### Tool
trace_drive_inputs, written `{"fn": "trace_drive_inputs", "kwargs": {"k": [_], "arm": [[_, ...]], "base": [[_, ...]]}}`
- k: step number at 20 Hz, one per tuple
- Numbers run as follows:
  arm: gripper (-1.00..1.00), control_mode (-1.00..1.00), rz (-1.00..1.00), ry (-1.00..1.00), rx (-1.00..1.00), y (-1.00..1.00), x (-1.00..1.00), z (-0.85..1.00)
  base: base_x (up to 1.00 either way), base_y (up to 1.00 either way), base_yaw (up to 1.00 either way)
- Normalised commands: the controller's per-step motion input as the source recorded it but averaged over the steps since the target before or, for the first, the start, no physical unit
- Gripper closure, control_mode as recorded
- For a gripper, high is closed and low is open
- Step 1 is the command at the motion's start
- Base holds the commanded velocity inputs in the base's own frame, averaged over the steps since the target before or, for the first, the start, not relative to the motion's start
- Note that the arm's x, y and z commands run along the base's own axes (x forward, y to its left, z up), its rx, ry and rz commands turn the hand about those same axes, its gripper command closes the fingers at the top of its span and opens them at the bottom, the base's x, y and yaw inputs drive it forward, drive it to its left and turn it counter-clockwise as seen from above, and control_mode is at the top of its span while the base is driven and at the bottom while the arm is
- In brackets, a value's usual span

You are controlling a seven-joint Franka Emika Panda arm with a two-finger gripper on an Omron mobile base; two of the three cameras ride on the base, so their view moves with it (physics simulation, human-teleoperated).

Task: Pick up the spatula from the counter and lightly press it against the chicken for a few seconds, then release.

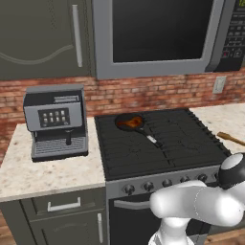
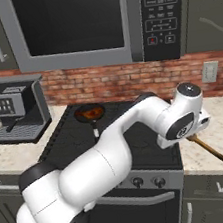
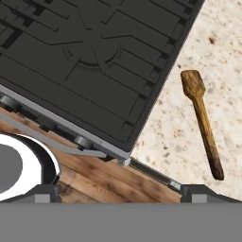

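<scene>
One wooden spatula (image 3: 202, 124) lies flat on the speckled counter (image 3: 222, 56), just right of the black stove (image 1: 162, 143). Chicken (image 1: 130, 123) sits in a pan (image 1: 118, 120) on the rear-left burner. Backsplash (image 1: 143, 93) is red brick. Microwave (image 2: 70, 23) clock reads 12:08. Gripper (image 3: 124, 193) is spread wide, holding nothing.

A grey and black espresso machine (image 1: 56, 122) is placed at the back of the speckled beige worktop (image 1: 48, 174), just left of the black gas cooktop (image 1: 167, 143). A small dark frying pan (image 1: 130, 123) is set on the cooktop's rear left burner. A silver-framed microwave (image 1: 158, 36) is mounted above. A white wall socket (image 1: 219, 84) is fitted to the red brick backsplash (image 1: 143, 93).
</scene>
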Motion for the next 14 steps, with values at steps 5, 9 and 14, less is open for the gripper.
{"fn": "trace_drive_inputs", "kwargs": {"k": [5,9,14], "arm": [[-1.0,-1.0,0.02,0.0,0.05,-0.15,0.0,-0.05],[-1.0,-1.0,0.03,0.0,0.07,-0.17,0.0,-0.07],[-1.0,-1.0,0.01,0.0,0.05,-0.15,0.0,-0.15]], "base": [[0.0,0.0,0.0],[0.0,0.0,0.0],[0.0,0.0,0.0]]}}
